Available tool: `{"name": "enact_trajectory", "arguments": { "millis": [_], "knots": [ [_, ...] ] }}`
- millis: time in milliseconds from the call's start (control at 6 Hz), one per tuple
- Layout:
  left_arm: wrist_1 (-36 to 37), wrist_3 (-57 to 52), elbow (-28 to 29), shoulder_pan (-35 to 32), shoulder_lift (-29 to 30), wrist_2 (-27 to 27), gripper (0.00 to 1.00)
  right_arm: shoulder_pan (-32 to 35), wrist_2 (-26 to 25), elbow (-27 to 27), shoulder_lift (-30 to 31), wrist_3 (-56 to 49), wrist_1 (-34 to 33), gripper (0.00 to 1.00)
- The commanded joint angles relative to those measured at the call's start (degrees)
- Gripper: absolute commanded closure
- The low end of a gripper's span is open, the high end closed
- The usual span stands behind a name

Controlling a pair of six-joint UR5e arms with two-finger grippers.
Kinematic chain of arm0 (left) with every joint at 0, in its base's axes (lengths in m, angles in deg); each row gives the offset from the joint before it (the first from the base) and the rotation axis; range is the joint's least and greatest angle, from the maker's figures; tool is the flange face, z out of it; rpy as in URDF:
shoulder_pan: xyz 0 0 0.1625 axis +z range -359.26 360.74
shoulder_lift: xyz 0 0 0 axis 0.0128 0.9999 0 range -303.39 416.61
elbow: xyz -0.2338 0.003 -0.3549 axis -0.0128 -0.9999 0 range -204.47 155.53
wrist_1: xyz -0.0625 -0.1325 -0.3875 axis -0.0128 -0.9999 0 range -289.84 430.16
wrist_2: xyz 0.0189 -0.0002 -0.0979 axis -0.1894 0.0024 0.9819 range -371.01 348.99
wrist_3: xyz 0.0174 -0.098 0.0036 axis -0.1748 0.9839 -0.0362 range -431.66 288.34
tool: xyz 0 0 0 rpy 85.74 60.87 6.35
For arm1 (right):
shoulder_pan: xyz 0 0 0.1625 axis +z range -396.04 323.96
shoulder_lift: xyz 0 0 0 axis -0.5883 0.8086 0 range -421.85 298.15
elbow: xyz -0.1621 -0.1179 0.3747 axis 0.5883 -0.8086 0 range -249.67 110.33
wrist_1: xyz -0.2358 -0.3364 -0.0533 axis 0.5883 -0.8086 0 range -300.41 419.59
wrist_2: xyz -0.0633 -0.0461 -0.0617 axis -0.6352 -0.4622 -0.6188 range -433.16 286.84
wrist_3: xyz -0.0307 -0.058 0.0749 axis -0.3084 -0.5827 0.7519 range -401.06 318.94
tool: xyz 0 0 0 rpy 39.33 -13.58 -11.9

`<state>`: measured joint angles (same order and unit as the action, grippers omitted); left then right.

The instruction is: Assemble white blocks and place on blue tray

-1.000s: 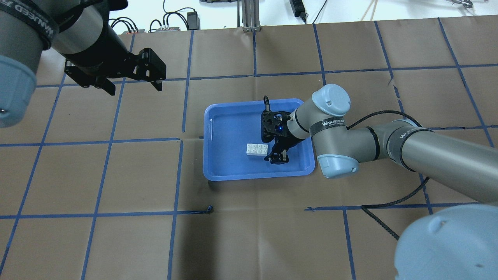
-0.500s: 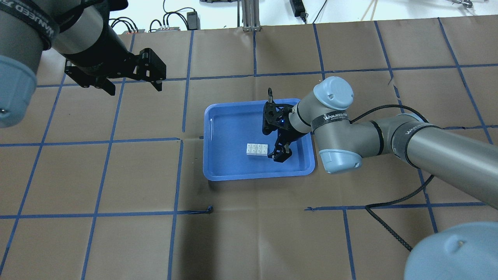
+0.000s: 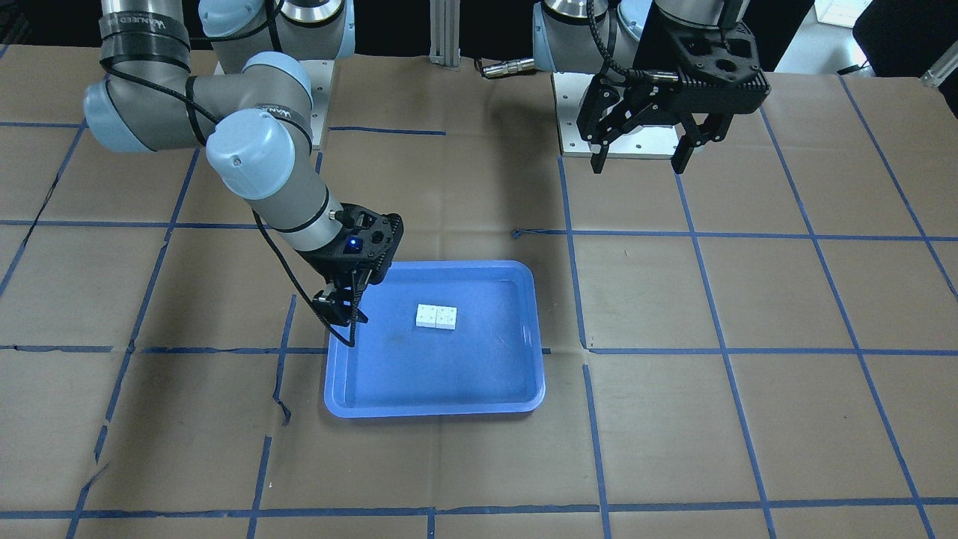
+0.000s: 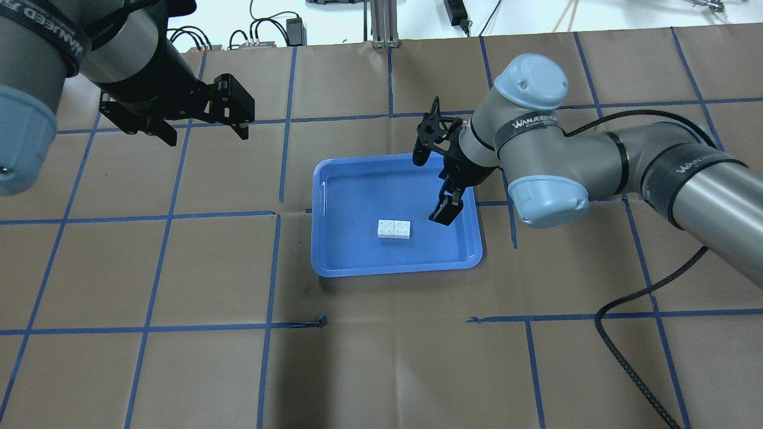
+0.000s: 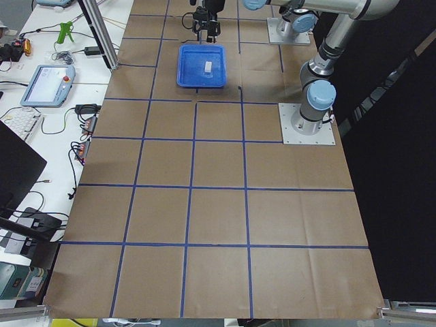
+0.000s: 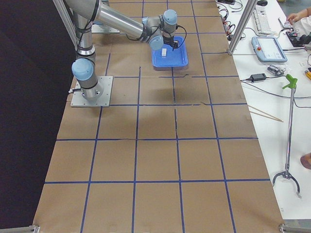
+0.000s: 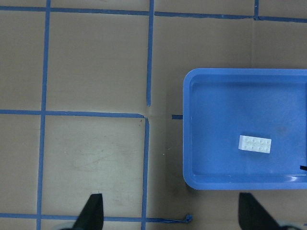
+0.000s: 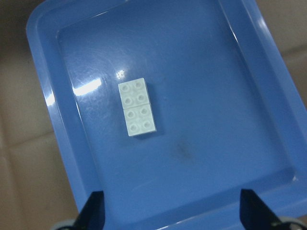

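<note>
The two white blocks (image 4: 394,229) sit joined side by side, studs up, inside the blue tray (image 4: 340,179). They also show in the front view (image 3: 436,317), the left wrist view (image 7: 254,143) and the right wrist view (image 8: 137,107). My right gripper (image 4: 444,210) hangs open and empty above the tray's right part, apart from the blocks; in the front view (image 3: 340,309) it is over the tray (image 3: 449,378) rim. My left gripper (image 4: 205,128) is open and empty, high over the table's far left (image 3: 638,156).
Brown paper with a blue tape grid covers the table. The right arm's black cable (image 4: 620,333) loops over the table at the right. A curled bit of tape (image 4: 320,322) lies in front of the tray. An aluminium post (image 4: 384,24) stands at the far edge.
My right gripper has lifted and drawn back from beside the blocks toward the tray's far right edge. The blocks and the left arm have not moved.
</note>
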<state>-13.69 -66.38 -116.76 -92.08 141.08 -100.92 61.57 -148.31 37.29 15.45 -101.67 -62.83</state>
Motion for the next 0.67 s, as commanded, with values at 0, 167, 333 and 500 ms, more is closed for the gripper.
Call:
{"name": "enact_trajectory", "arguments": {
  "millis": [0,167,333,500],
  "knots": [
    [0.01,0.00,0.00,0.00,-0.01,0.00,0.01,-3.36,-4.72,-4.46,2.66,8.64,8.47,0.00],
    [0.01,0.00,0.00,0.00,-0.09,0.09,0.01,-7.39,-6.48,-6.57,5.11,15.63,12.70,0.00],
    [0.01,0.00,0.09,0.09,-0.01,0.09,0.01,-8.91,-10.15,-7.98,7.31,24.40,13.87,0.00],
    [0.01,0.00,0.00,0.09,-0.01,0.09,0.01,-8.84,-14.28,-9.30,9.42,37.63,14.75,0.00]
  ]
}}
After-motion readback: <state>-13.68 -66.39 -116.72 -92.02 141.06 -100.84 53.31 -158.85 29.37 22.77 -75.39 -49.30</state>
